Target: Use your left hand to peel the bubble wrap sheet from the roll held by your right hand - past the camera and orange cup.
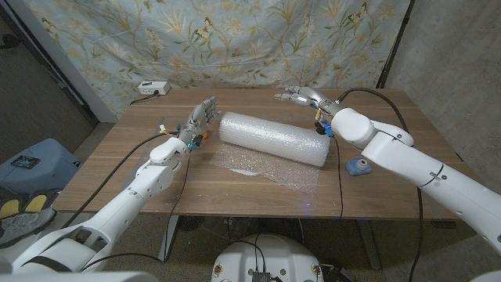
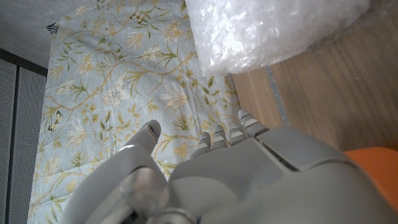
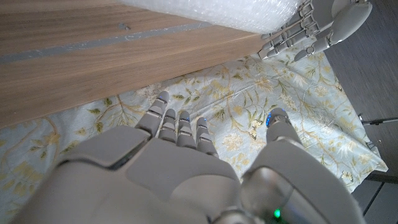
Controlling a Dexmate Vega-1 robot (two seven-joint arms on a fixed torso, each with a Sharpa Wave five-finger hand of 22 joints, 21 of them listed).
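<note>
While the left hand (image 1: 200,117) hovers over the table's left half with its fingers spread and straight, it holds nothing and sits just beside the left end of the bubble wrap roll (image 1: 272,138) without clearly touching it. In the left wrist view that same hand (image 2: 249,174) shows its fingers (image 2: 149,134) extended toward the floral backdrop cloth (image 2: 106,81), with the end of the roll (image 2: 267,28) close by over the wood and an orange patch (image 2: 373,163) at the picture's edge, probably the orange cup. A small orange object peeks out by the left hand in the head view, too hidden to tell apart. The roll lies on its side across the middle of the wooden table (image 1: 117,176), running from near the left hand toward the right arm, and a loose clear sheet (image 1: 270,167) spreads flat on the table in front of it. Near the far left of the table a small white box (image 1: 153,88) sits by the cloth. The right hand (image 1: 301,96) hangs above the far edge of the table, beyond the roll's right end, fingers stretched out and apart, gripping nothing. From the right wrist view, this hand (image 3: 186,168) points at the cloth, with the roll (image 3: 211,12) and the other hand (image 3: 323,25) beyond. A small blue object (image 1: 359,165) rests on the table under the right forearm.
</note>
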